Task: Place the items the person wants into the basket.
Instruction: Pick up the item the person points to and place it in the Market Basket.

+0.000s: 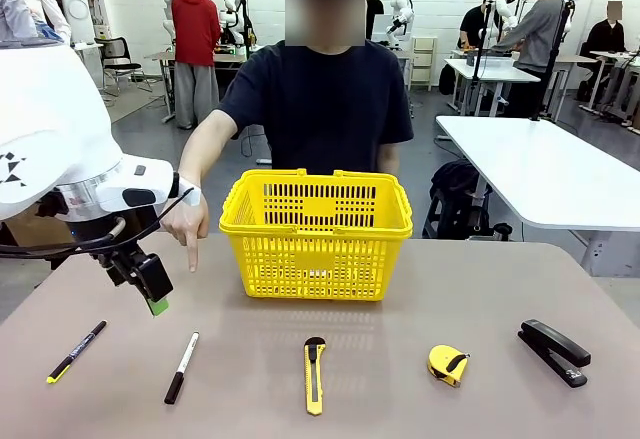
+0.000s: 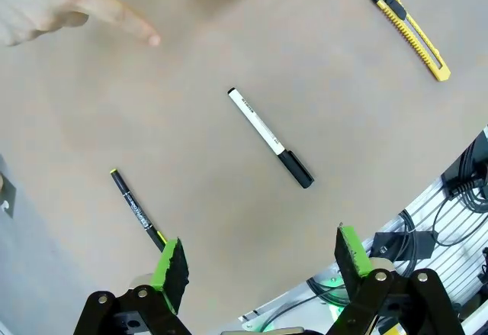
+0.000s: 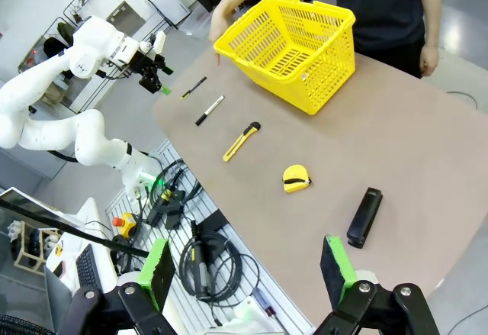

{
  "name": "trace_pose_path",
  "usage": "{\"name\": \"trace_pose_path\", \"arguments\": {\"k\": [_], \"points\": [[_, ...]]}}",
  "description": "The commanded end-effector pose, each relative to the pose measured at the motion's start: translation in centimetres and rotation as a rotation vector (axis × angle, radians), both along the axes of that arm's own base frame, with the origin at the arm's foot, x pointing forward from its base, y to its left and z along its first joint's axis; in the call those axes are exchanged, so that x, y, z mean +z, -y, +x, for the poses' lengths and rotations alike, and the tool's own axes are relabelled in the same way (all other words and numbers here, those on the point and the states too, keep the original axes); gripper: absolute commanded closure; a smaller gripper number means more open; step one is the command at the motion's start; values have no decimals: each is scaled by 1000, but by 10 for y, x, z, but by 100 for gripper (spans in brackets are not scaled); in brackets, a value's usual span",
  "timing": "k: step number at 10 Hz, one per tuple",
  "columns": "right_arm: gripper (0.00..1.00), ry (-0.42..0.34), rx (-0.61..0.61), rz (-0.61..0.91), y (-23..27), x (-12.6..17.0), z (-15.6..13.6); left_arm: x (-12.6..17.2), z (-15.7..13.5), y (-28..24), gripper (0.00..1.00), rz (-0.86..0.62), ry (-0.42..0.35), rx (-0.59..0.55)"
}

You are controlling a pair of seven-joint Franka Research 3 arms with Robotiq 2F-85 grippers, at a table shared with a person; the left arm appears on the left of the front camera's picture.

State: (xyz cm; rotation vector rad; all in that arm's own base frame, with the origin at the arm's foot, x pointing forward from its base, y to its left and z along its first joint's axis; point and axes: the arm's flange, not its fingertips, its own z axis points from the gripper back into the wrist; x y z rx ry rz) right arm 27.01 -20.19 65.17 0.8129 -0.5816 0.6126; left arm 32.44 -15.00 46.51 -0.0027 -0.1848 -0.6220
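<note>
Basket (image 1: 315, 264) looks empty at the far middle of the worktop (image 1: 470, 289), so you've nothing done: pen (image 1: 76, 351), marker (image 1: 181, 367), knife (image 1: 314, 375) lie loose in front, person's hand (image 1: 187, 221) points down near the marker, left fingers (image 2: 169, 262) spread wide above pen and marker, right fingers (image 3: 156, 270) spread, empty.

Basket (image 1: 316, 264): bright yellow, slotted lattice sides.
Marker (image 1: 181, 368): white barrel, black cap.
Utility knife (image 1: 314, 375): yellow body, black far end.
Pen (image 1: 76, 351): black, yellow tip.
Tape measure (image 1: 447, 364): yellow with black trim.
Stapler (image 1: 554, 352): black.
Table (image 1: 400, 399): plain dull brown.
Person's T-shirt (image 1: 330, 99): plain black.
Left gripper (image 2: 259, 252), right gripper (image 3: 244, 266): black, green pads (image 2: 351, 249).
</note>
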Motion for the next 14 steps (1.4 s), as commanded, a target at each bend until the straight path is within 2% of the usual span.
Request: {"name": "trace_pose_path", "arguments": {"k": [1,2,5,7,10,14], "points": [[0,9,-5,10,0,1,1,-20,5,3,0,26,-42,46],[0,9,-5,10,0,1,1,-47,12,18,0,20,-58,190],[0,9,-5,10,0,1,1,-95,17,42,0,63,-18,413],[0,9,-5,10,0,1,1,-118,16,42,0,83,24,439],[0,9,-5,10,0,1,1,-138,1,38,0,35,40,418],[0,9,-5,10,0,1,1,-160,6,27,0,-21,-50,442]]}}
